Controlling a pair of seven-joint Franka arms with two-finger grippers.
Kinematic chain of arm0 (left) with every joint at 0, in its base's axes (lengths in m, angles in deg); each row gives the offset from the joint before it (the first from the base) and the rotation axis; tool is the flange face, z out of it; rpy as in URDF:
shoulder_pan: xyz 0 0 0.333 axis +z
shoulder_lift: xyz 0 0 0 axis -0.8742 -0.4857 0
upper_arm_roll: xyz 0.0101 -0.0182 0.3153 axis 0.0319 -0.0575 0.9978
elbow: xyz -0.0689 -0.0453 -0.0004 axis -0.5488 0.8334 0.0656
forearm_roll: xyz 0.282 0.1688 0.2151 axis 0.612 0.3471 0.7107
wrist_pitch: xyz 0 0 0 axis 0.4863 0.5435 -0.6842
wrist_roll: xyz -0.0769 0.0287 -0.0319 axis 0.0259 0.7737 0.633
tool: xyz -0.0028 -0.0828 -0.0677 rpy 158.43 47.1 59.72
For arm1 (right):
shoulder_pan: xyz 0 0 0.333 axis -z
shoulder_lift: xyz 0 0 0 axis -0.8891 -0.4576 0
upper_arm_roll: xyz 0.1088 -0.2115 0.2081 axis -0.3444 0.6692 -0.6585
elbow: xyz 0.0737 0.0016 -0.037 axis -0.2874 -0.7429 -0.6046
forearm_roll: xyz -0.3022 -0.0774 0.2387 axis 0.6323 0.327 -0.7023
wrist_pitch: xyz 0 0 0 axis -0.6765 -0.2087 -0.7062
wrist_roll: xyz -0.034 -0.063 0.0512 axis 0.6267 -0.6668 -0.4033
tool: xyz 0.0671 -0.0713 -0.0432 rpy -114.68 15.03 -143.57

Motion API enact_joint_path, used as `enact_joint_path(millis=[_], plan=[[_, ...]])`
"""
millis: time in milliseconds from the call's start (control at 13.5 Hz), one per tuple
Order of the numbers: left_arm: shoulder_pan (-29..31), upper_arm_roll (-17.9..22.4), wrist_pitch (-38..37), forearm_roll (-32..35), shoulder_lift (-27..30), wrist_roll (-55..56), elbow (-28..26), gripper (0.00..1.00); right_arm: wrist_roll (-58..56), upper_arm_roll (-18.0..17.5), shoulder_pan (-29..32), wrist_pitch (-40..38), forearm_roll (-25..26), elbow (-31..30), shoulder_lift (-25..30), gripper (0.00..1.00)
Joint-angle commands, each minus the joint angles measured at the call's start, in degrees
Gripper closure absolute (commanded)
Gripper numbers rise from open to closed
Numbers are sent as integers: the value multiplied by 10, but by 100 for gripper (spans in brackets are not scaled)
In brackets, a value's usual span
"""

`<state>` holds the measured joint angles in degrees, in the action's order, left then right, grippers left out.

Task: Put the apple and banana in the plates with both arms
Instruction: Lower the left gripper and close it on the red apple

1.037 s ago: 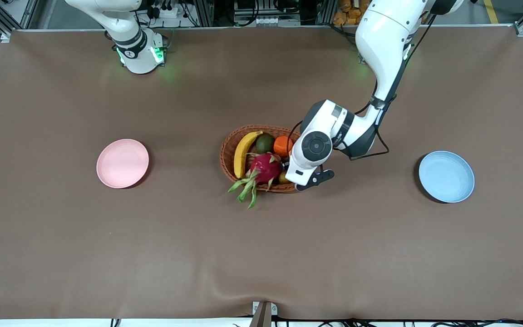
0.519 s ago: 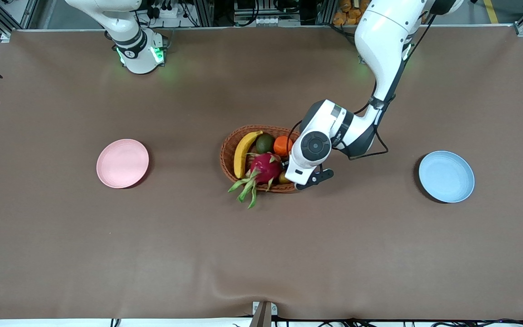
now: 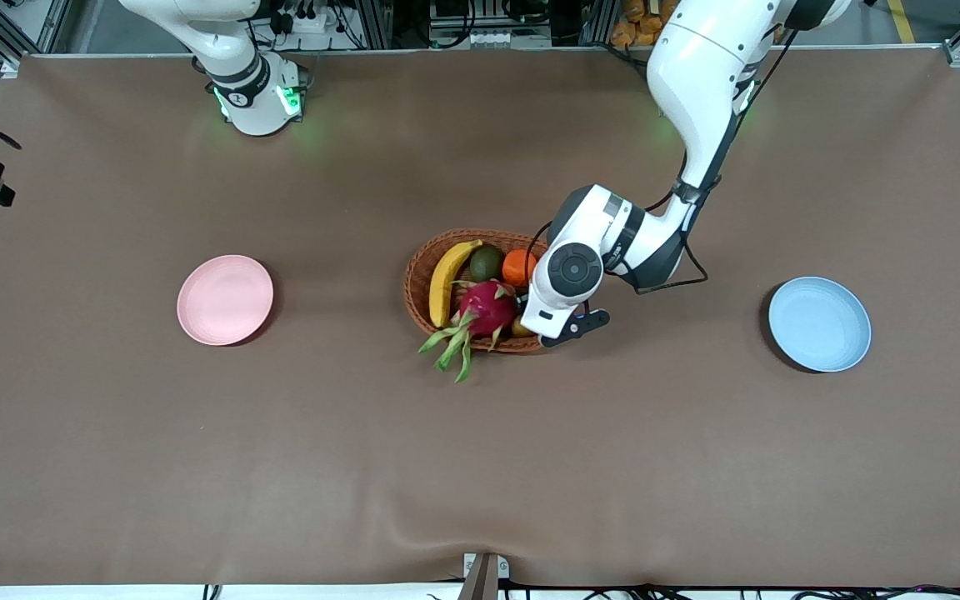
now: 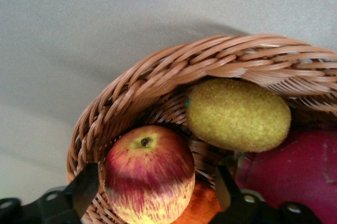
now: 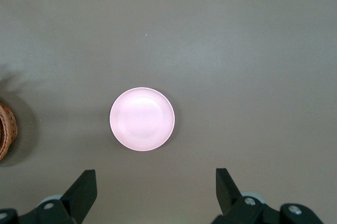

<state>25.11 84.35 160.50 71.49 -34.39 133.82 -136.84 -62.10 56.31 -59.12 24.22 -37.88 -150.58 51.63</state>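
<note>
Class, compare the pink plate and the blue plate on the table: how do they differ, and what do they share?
The pink plate is pale pink; the blue plate is light blue. The pink plate lies toward the right arm's end of the table, the blue plate toward the left arm's end. The blue plate sits slightly nearer to the front camera than the pink one. Both are round, shallow, similar in size and hold nothing; the apple and banana are in the basket.

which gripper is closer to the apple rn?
Left. The left gripper is open in the basket, fingers straddling the apple. The right gripper hangs open high over the pink plate.
</note>
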Motion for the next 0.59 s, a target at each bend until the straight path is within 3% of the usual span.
enact_joint_path(millis=[0,222,519], plan=[[-5,3,6,-1,-3,9,2,25,-5,0,-6,-5,-7,9,-18,0],[-5,3,6,-1,-3,9,2,45,-9,0,-16,-16,-9,7,-35,0],[1,3,-1,-1,7,5,7,83,-12,0,-38,-28,-15,9,-55,0]])
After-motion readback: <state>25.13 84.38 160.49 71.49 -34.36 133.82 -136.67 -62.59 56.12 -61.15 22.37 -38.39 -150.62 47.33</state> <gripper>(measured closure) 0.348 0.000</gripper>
